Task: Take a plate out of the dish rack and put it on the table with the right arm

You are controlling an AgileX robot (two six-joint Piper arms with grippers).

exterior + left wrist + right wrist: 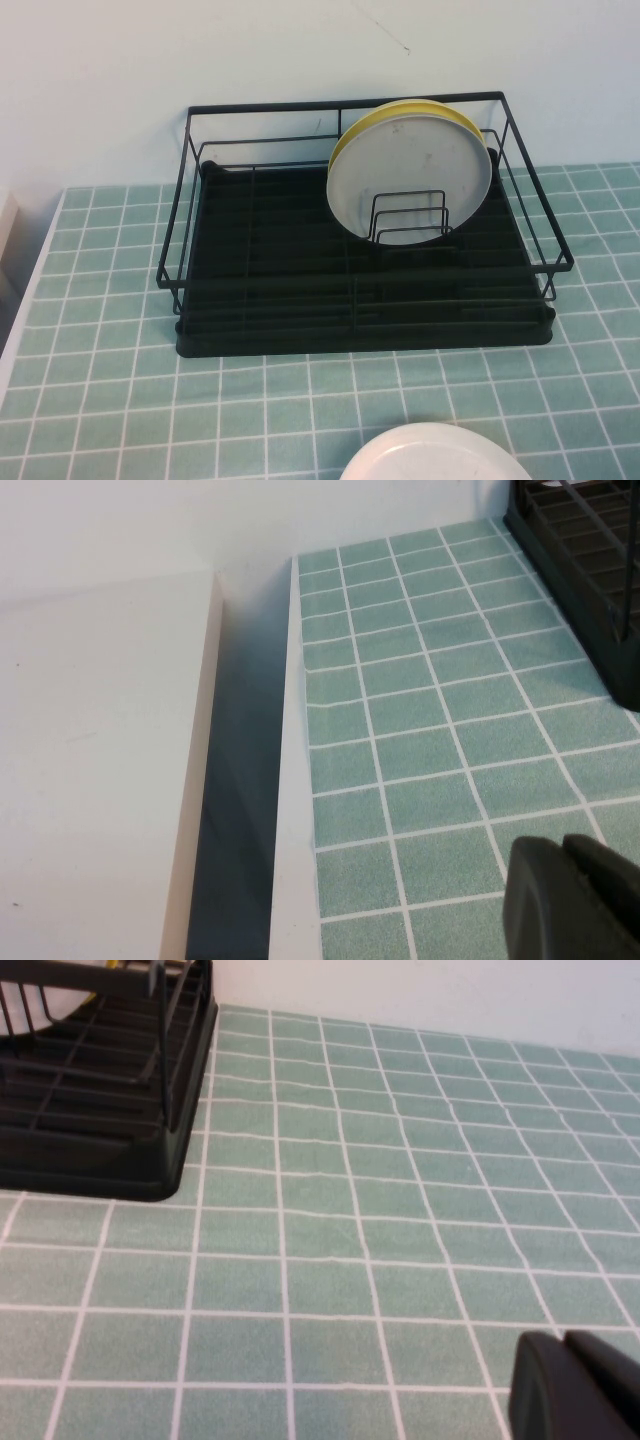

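The pale grey-white plate [410, 180] stands on edge in the right half of the black wire dish rack [260, 330], held by upright dividers, with a yellow plate [400, 112] right behind it. Neither arm shows in the high view. My right gripper [563, 1338] hovers low over the teal tiled table [380, 1180], shut and empty, to the right of the rack's corner [100, 1130]. My left gripper [565, 845] is shut too, holding nothing, above the tiles near the table's left edge, with the rack's end [590, 570] beyond it.
A brighter white plate [435, 455] lies flat on the table [100, 300] at the front edge, in front of the rack's right half. A white ledge [100, 760] runs beside the table's left edge across a dark gap. The pale wall stands behind the rack.
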